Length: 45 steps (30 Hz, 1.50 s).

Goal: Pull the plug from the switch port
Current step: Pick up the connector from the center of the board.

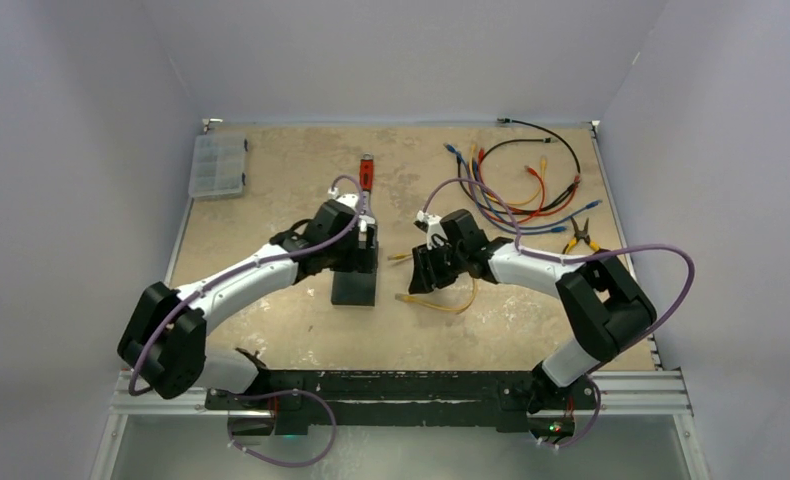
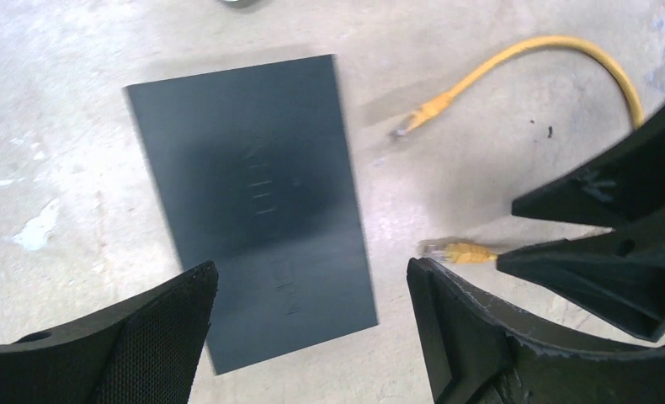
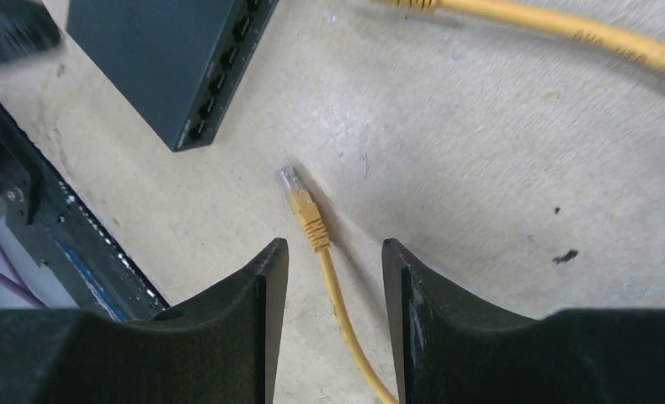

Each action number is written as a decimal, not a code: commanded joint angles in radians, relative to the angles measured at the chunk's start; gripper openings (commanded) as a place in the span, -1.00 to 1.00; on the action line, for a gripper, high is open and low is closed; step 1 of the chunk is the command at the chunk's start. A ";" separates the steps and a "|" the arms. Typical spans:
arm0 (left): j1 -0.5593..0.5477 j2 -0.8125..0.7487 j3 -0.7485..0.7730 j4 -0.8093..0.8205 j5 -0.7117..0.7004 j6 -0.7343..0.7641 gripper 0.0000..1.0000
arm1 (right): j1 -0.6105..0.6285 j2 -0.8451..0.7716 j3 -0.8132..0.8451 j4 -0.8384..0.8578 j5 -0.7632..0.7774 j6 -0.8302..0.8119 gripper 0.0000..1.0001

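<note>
**cablemonkey:** Where's the switch [image 1: 354,288] sitting right now, and is the plug out?

**rackrat:** The switch is lying flat around the middle of the table [image 1: 271,200], a bit left of centre. The plug [image 3: 300,202] is lying on the bare tabletop just right of it, apart from the port row. The ports showing in the right wrist view are looking empty, so the pull is looking done.

**cablemonkey:** What are the claws doing?

**rackrat:** Both are released. The left gripper [image 2: 312,286] is hanging spread wide over the switch, not clamping anything. It's clear of the box, so it isn't pinning it. The right gripper [image 3: 333,252] is straddling the yellow cable [image 3: 346,328] just behind the plug, with a gap on both sides, so it's gripping nothing. That's a sensible spot for tugging straight away from the ports.

**cablemonkey:** Anything else lying around?

**rackrat:** A tangle of coloured cables [image 1: 516,185] and some pliers [image 1: 581,237] are sitting far right. A clear compartment box [image 1: 218,165] is far left, and a red-handled tool [image 1: 366,172] is far centre. All of that but the red-handled tool is well apart from the switch.
</note>
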 commanded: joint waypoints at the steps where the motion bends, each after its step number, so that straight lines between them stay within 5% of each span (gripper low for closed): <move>1: 0.122 -0.074 -0.060 0.061 0.199 0.009 0.68 | 0.037 -0.041 0.038 -0.096 0.088 -0.034 -0.07; 11: 0.358 -0.129 -0.131 0.088 0.414 0.029 0.68 | 0.114 -0.024 0.046 -0.154 0.170 -0.036 -0.25; 22: 0.419 -0.125 -0.096 0.019 0.369 0.100 0.68 | 0.158 0.001 0.079 -0.159 0.217 -0.036 -1.00; 33: 0.420 -0.114 -0.013 -0.139 0.119 0.237 0.67 | 0.144 -0.043 0.176 -0.122 0.099 0.024 -1.00; 41: 0.420 -0.106 -0.018 -0.136 0.110 0.241 0.67 | 0.097 -0.087 0.294 -0.098 0.068 0.053 -1.00; 45: 0.419 -0.111 -0.023 -0.134 0.104 0.238 0.67 | -0.028 -0.151 0.347 -0.086 0.027 0.052 -1.00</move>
